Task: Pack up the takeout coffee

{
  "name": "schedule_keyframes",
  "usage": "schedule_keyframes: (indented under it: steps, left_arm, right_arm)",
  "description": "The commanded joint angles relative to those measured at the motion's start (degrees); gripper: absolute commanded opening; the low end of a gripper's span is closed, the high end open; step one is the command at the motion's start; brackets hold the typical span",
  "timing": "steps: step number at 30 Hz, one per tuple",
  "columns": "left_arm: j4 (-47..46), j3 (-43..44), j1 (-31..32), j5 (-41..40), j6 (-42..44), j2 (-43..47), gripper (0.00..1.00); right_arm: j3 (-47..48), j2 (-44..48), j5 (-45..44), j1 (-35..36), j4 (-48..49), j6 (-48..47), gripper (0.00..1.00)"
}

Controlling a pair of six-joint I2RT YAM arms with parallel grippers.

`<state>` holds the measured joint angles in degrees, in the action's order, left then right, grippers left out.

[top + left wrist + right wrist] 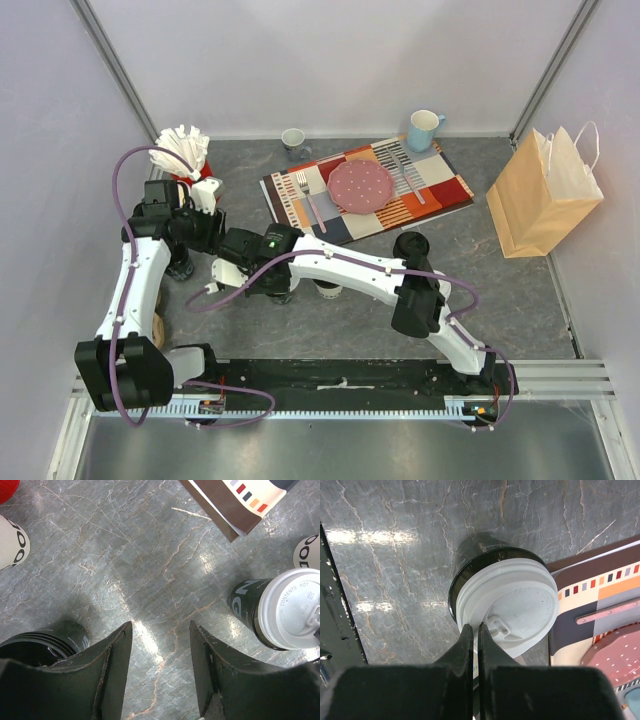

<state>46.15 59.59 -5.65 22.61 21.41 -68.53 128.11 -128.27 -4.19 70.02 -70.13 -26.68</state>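
The black paper cup with a white sip lid [507, 611] stands upright on the grey table by the placemat's corner. My right gripper [475, 626] is shut, with its tips at the lid's near rim; I cannot tell whether they pinch it. In the top view my right gripper [255, 265] hides this cup. The cup also shows at the right of the left wrist view [285, 609]. My left gripper [161, 625] is open and empty over bare table, left of that cup. A white cup [328, 289] shows partly under my right forearm; its lid is not visible.
A brown paper bag [545, 195] stands at the right. A striped placemat [440, 190] holds a pink plate [361, 186], a fork and a knife. Two mugs [424, 128] stand at the back. A red holder [185, 150] is at back left. Dark stacked cups [35, 645] sit by my left fingers.
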Motion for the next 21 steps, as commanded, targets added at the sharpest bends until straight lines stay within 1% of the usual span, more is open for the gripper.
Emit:
schedule_keyframes:
  steps: [1,12,21]
  left_arm:
    - [-1.77,-0.18,-0.24,0.77,2.15,0.15,0.56]
    - [-1.77,-0.27,-0.24,0.94,2.50,-0.11,0.56]
    - [-1.77,-0.35,-0.24,1.03,2.85,-0.11,0.56]
  right_arm:
    - [3.63,-1.46,-2.58,0.38,-1.50,-0.83,0.00]
    - [5.83,-3.30,-1.53,0.38,-2.38,-1.18,0.00]
    - [5.74,-4.18,-0.47,0.38,-3.08,-1.27,0.00]
